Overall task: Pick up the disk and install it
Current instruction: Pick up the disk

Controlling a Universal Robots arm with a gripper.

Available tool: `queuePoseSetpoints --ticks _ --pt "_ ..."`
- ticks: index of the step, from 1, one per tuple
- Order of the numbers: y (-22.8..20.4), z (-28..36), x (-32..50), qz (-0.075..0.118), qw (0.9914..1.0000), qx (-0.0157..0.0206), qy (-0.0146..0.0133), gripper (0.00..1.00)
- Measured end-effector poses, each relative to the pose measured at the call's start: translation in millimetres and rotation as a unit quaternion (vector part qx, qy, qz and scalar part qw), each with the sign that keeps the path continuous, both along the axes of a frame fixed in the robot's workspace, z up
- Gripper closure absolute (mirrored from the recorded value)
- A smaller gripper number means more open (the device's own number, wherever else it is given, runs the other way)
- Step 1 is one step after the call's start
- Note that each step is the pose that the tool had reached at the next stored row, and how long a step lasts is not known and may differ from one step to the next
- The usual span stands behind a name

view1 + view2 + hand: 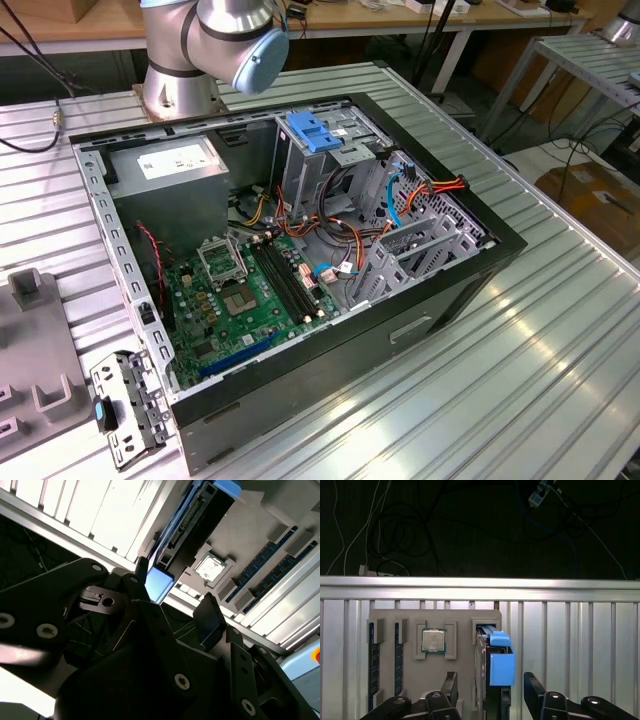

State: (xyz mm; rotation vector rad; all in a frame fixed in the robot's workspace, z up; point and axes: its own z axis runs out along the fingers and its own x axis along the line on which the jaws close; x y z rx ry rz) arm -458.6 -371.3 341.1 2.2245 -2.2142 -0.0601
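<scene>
Pick-up is the step in hand: in the first wrist view the gripper (492, 695) hangs with its fingers (534, 691) apart on either side of the disk (496, 667), which stands on edge in a slot of the grey tray (410, 620), not yet clamped. By my judgement, a grasp here calls for both fingers to meet the flat faces squarely; the open case (300, 390) lies mid-frame in the exterior view

The end effector (490, 679) sits with fingers (535, 690) spread either side of the upright disk (501, 667) (narrow gaps both sides); the grey holder (410, 620) flanks one finger, bare desk (570, 645) the other.
</scene>
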Motion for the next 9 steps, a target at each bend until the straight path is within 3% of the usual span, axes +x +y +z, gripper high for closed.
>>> queuePoseSetpoints --ticks 9 --pt "0.0 -0.6 -0.2 0.0 1.0 0.0 -0.0003 0.36"
